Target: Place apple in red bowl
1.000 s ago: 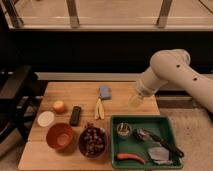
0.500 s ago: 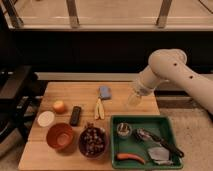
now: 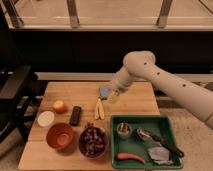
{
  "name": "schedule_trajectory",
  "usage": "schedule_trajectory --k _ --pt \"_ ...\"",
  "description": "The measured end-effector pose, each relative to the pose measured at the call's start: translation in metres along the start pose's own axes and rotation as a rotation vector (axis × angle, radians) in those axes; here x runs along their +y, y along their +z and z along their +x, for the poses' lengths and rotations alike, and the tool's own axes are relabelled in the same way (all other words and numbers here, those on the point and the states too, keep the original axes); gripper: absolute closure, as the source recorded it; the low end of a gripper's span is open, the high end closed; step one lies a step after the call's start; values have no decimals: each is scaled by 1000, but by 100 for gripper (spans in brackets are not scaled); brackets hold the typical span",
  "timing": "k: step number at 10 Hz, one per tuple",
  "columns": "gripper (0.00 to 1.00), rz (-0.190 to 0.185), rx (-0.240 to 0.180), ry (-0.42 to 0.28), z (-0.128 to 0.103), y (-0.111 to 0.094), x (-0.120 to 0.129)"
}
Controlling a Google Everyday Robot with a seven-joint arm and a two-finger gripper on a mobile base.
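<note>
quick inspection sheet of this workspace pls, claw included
surface: light wooden table, all items resting on it
job's things: small yellow-orange apple on the table's left; empty orange-red bowl nearer the front edge, apart from it
clutter: cream-white round disc; black rectangular bar; dark maroon bowl of dark lumps; yellow peel-like item; small blue object; green plastic tray holding utensils
claw: claw over the table's back middle, beside the small blue object, well right of the apple
cables: nothing seen
surroundings: dark wall and metal railing behind

One apple (image 3: 59, 106), one red bowl (image 3: 60, 136), one maroon bowl (image 3: 93, 142), one green tray (image 3: 145, 118), one tool (image 3: 115, 95) above the one worktop (image 3: 70, 92).
</note>
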Motion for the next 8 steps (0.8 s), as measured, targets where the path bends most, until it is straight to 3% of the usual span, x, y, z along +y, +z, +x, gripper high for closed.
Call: schedule_trajectory --k 4,8 --pt "20 -18 -54 -75 -59 71 -1" --pt "20 -21 -55 -82 -63 75 -1"
